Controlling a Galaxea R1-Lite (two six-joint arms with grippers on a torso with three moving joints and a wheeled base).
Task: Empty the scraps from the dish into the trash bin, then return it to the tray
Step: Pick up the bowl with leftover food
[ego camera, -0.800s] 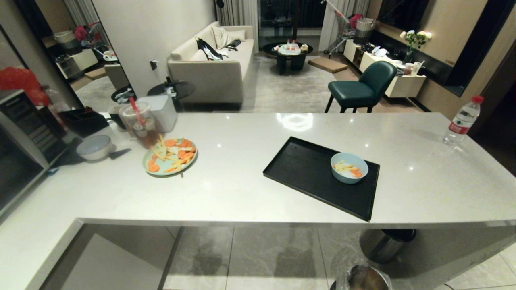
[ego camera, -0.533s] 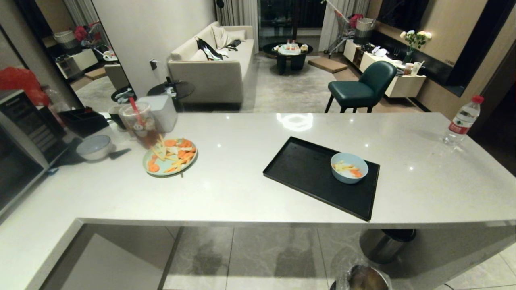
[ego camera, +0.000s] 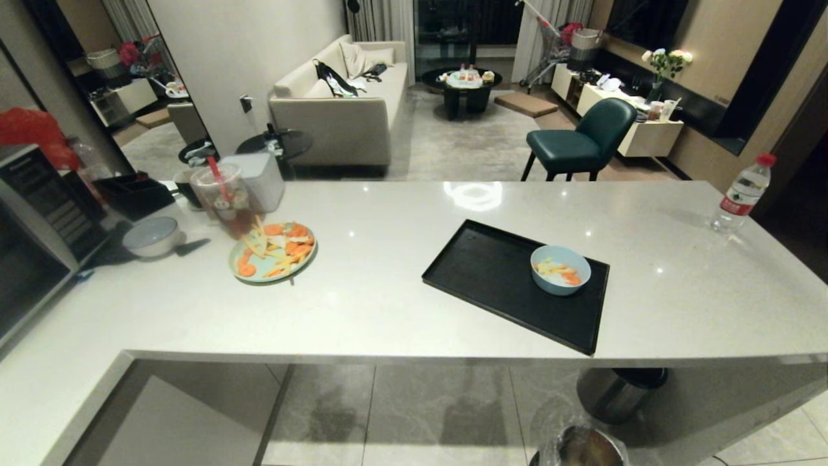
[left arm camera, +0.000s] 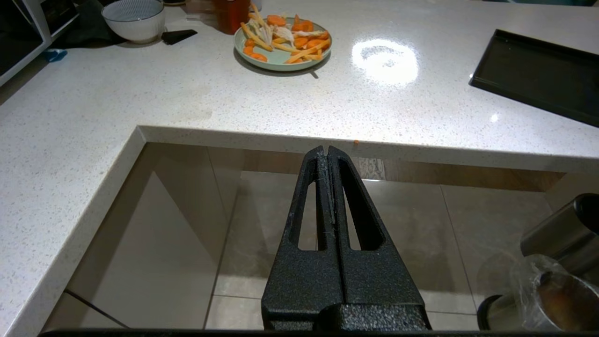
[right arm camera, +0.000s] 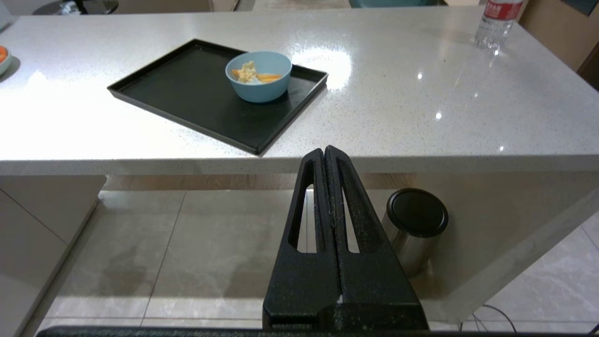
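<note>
The dish [ego camera: 560, 270] [right arm camera: 258, 76], a small light-blue bowl, stands on the right part of the black tray [ego camera: 491, 278] [right arm camera: 187, 89] on the white counter. Orange and pale yellow scraps [ego camera: 557, 270] [right arm camera: 252, 74] lie inside it. The trash bin [ego camera: 585, 446] [left arm camera: 552, 299], steel with a clear liner, stands on the floor below the counter's near edge. My left gripper [left arm camera: 326, 150] is shut and empty, low in front of the counter edge. My right gripper [right arm camera: 324, 150] is likewise shut and empty, before the counter edge near the tray's front corner. Neither arm shows in the head view.
A pale-green plate [ego camera: 272, 254] of carrot and strips, a white-grey bowl [ego camera: 152, 235] and a drink cup [ego camera: 223, 197] stand at the counter's left. A water bottle [ego camera: 740, 194] is at the far right. A black-lidded steel bin [ego camera: 618, 391] [right arm camera: 414, 224] stands under the counter.
</note>
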